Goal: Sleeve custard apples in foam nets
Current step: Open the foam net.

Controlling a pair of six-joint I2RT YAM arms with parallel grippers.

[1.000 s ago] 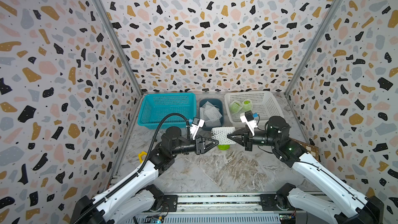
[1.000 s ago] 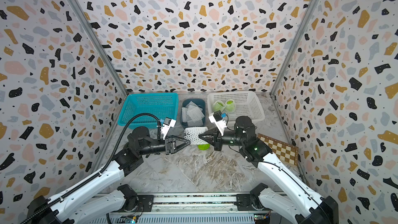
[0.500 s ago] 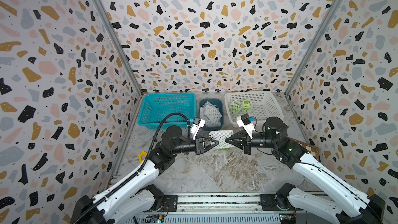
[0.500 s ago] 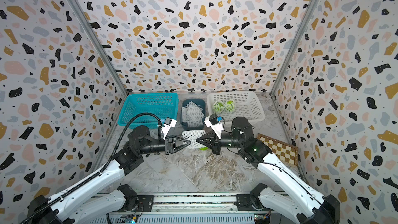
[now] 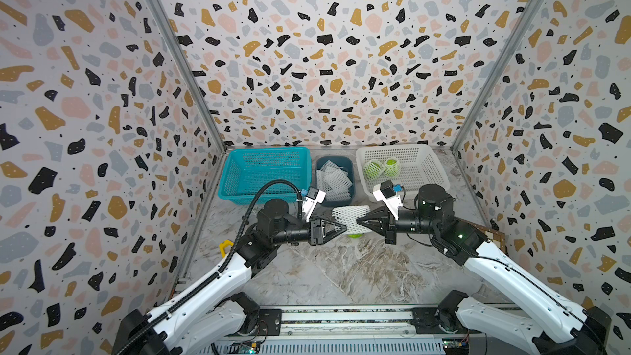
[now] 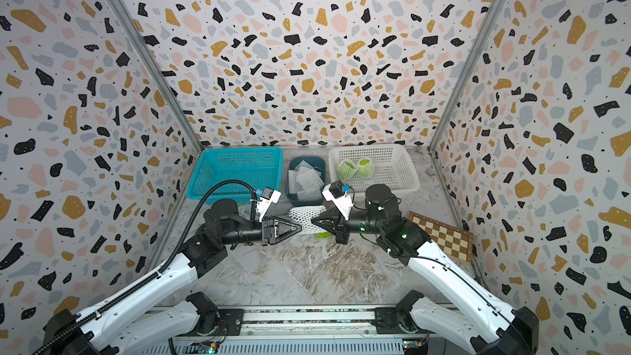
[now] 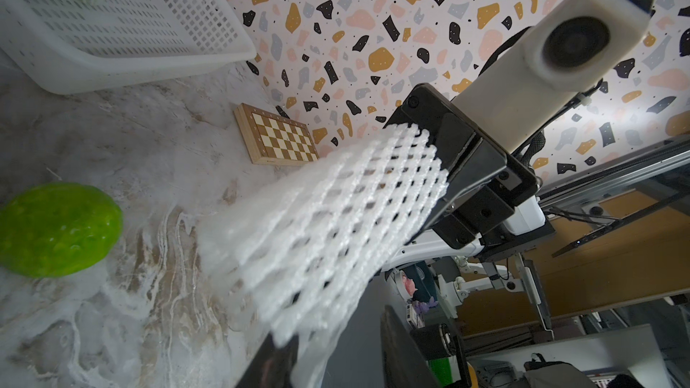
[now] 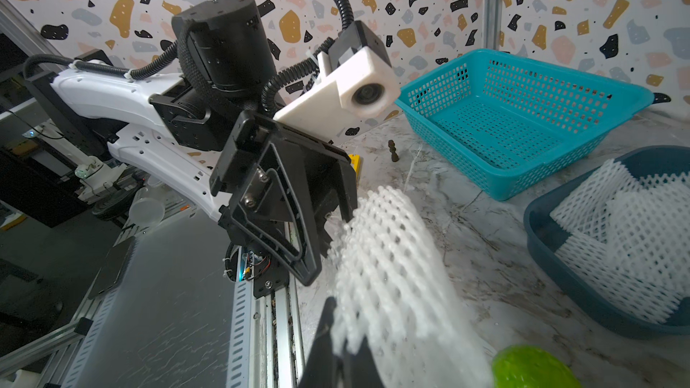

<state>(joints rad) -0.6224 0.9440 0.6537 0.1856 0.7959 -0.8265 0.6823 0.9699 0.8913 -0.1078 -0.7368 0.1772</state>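
A foam net [image 5: 351, 215] is held level above the table, a little right of centre and below the middle of a top view. The right gripper [image 5: 359, 221] is clamped tight on its right end. The left gripper [image 5: 341, 227] meets its left end with its jaws standing apart. In the right wrist view one fingertip touches the net's mouth, but I cannot tell whether it pinches the mesh. A bare custard apple [image 5: 355, 234] lies on the marble table [image 5: 341, 278] right under the net, which mostly hides it from above. It is apart from both grippers.

Along the back wall three containers stand in a row. A teal basket [image 5: 263, 172] is at the left. A dark blue tub [image 5: 336, 159] of spare foam nets [image 5: 333, 179] sits in the middle, just behind the held net. A white basket [image 5: 423, 172] at the right holds two sleeved custard apples [image 5: 373, 169] side by side. The right arm's wrist camera overlaps that basket's front rim in the picture. A chessboard [image 6: 440, 233] lies by the right wall, partly covered by the right arm. A small yellow piece [image 5: 225, 245] sits by the left wall, beside the left arm.

Open marble spreads across the lower middle of the frame, between the two arms and down to the rail [image 5: 341, 317]. The side walls stand close outside each arm.
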